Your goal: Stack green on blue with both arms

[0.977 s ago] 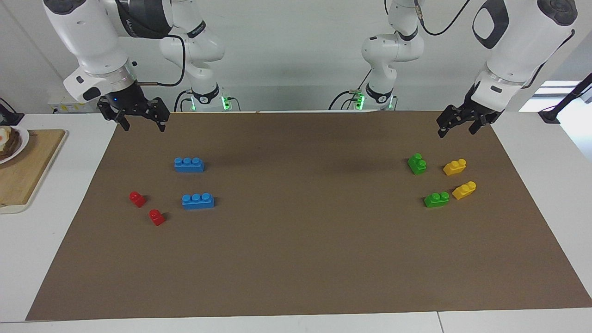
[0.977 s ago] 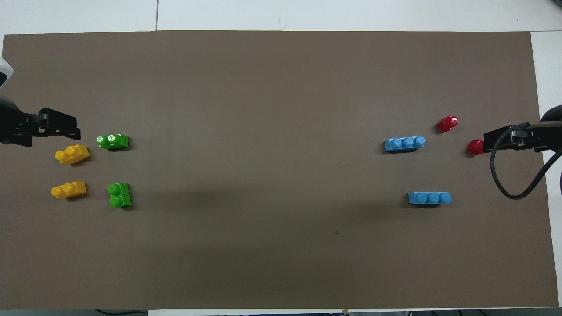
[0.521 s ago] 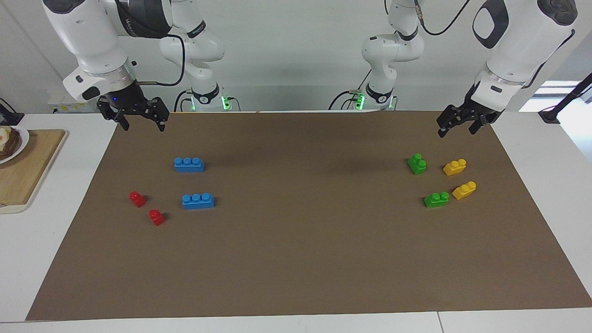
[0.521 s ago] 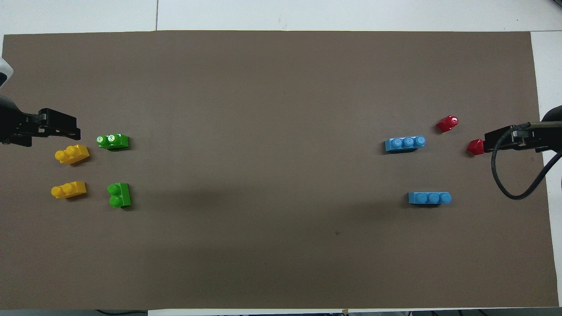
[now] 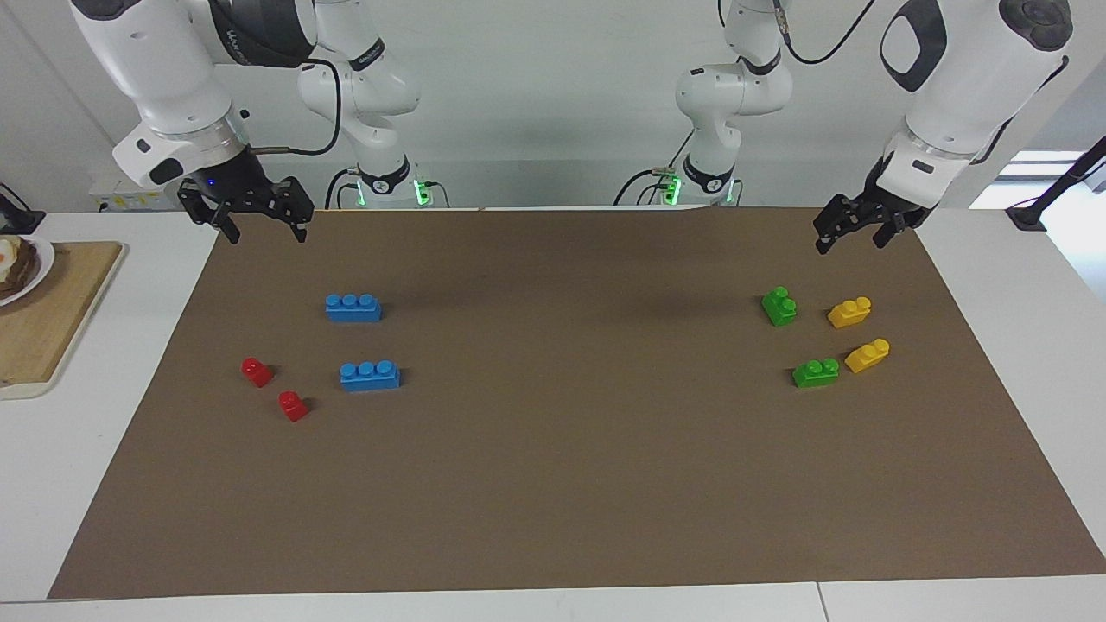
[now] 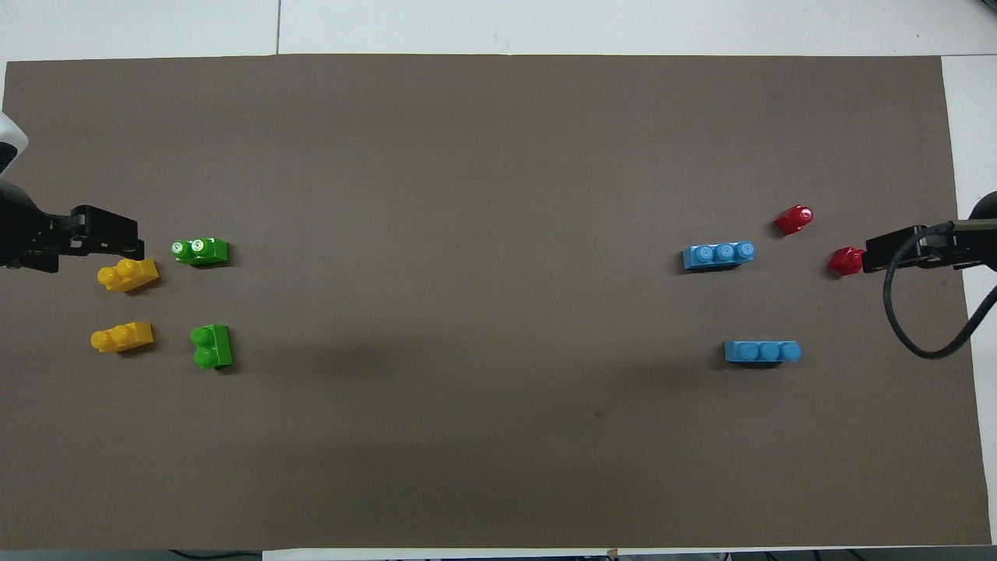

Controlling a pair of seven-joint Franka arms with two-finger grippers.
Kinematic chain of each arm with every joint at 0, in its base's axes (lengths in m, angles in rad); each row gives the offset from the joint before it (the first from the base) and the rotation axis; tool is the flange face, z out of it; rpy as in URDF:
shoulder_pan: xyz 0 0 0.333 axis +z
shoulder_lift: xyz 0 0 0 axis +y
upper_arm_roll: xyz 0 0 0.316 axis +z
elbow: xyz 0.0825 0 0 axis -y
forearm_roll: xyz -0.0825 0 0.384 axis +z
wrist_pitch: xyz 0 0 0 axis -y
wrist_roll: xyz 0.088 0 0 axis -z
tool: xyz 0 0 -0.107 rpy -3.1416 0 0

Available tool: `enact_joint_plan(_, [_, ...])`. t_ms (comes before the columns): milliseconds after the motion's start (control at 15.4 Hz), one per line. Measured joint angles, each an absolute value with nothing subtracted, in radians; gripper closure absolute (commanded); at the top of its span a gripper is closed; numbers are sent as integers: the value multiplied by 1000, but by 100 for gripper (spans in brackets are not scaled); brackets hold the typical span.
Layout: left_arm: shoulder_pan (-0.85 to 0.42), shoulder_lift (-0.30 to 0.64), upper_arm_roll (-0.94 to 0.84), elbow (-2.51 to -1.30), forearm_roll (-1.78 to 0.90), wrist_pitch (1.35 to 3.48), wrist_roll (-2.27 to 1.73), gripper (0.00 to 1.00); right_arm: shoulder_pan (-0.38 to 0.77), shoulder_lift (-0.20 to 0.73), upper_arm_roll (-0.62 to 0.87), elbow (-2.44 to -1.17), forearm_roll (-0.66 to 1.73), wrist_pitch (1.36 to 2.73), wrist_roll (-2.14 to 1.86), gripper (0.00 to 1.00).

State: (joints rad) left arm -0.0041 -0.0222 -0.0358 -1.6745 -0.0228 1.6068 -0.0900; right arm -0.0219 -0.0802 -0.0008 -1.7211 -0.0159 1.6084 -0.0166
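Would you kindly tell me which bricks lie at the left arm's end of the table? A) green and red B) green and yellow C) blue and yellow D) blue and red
B: the two green bricks and two yellow bricks lie there, while the blue bricks and red bricks lie at the right arm's end.

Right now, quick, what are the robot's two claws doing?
Left gripper: open, empty, up over the brown mat.
Right gripper: open, empty, over the mat.
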Motion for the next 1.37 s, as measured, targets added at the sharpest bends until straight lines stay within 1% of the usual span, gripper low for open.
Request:
enact_joint_plan(130, [-4,-34,-35,-1706,-23,1636,-90,0,-23,-81,-2,-1722,-14,1618,91,0])
enact_joint_plan(326, [10,-50,-33,-1742,-23,1658,-73,0,-23,-81,-1,-1737,-9,1622,362,1])
enact_joint_plan(586, [21,-60,-32,-1774,-23,1689,-57,0,-54,-69,-2,-1762,73,1646,702,4])
enact_joint_plan(782, [21,-79,-32,-1849,-23,1753,-53,0,-77,-35,-3,-1769,99,1672,938,5])
enact_joint_plan(912, [21,-93,-32,-1902,-23,1784,-38,0,-80,-10,-3,-1769,162,1683,1070,5])
enact_joint_plan(1107, [23,-107,-32,-1960,-23,1796,-31,0,-104,29,-4,-1768,249,1697,1131,5])
enact_joint_plan(1368, [47,-119,-31,-2053,-22,1856,-31,0,-155,110,-5,-1737,369,1714,1141,5])
